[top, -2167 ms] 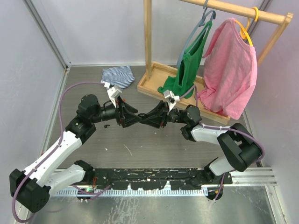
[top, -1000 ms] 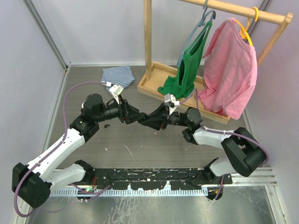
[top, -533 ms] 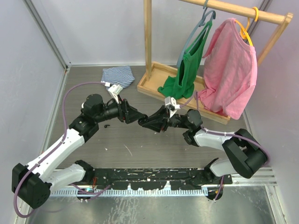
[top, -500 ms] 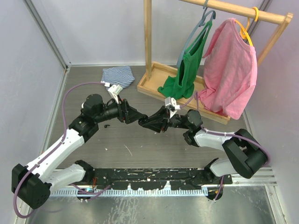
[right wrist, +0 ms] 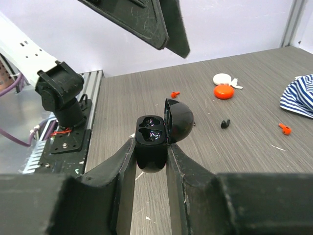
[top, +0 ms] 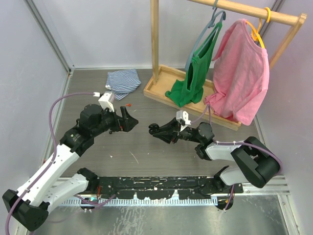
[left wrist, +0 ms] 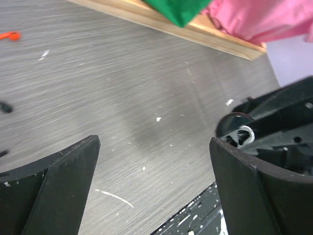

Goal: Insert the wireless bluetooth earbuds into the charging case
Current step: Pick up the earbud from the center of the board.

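Right tool (right wrist: 152, 145): clamped on the black charging case (right wrist: 152, 161), lid up, contents of its wells unclear; left tool (left wrist: 154, 141): wide, empty, near; loose black earbud (right wrist: 225, 124) on worktop (right wrist: 244, 161); advisable: hold case level, seat bud squarely, release gently.

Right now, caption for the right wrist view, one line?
Right fingers pinch the open black charging case, lid up; loose earbuds and an orange puck lie on the table beyond.
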